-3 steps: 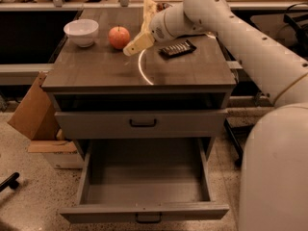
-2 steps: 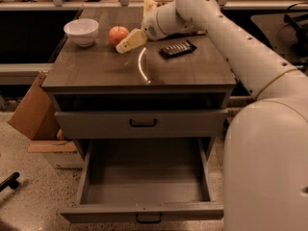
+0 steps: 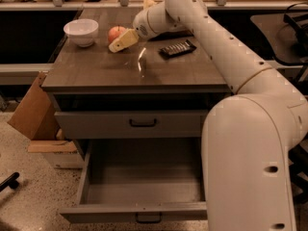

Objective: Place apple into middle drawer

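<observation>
Gripper (image 3: 128, 25) low over tabletop (image 3: 96, 71), just beside the apple (image 3: 114, 32); jaws wide apart, holding nothing. Middle drawer (image 3: 134, 211) open, well below the apple.

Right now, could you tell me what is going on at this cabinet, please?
The robot's arm reaches over the cabinet top, with its pincer open right beside the apple. One finger lies just in front of the apple, which sits on the top and is not lifted. A white bowl stands to the apple's left. The middle drawer, the lower of the two in view, is pulled out, with no apple in it yet.
</observation>
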You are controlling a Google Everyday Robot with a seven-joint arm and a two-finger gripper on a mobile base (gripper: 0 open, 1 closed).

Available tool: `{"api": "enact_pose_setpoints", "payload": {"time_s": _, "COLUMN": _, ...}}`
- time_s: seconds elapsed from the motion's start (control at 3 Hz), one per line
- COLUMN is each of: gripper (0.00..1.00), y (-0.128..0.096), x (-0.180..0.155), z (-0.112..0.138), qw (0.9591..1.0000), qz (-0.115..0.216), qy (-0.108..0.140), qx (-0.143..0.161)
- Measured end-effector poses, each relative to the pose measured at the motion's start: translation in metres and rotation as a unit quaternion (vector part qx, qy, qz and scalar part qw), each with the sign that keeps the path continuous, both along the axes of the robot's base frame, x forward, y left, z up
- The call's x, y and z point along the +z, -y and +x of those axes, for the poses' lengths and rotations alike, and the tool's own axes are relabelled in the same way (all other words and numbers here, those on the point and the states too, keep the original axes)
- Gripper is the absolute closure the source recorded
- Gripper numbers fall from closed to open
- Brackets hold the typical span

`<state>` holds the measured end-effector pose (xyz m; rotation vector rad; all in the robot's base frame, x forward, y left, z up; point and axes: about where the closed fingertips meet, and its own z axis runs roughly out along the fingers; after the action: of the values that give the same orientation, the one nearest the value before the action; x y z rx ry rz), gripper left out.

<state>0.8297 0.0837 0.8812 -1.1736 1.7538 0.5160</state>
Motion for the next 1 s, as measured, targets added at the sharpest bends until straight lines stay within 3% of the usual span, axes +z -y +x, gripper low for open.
{"api": "enact_pose_setpoints", "payload": {"time_s": 0.67, "gripper": 0.00, "y": -0.020, "x": -0.017, "z": 0.013, "qw": 0.9998, "qz": 0.008, "qy": -0.016, "qx": 0.011}}
{"api": "enact_pose_setpoints", "payload": {"time_s": 1.0, "gripper": 0.18, "y": -0.032, "x": -0.024, "z": 0.017, "qw": 0.9995, "qz": 0.013, "qy": -0.022, "qx": 0.020}}
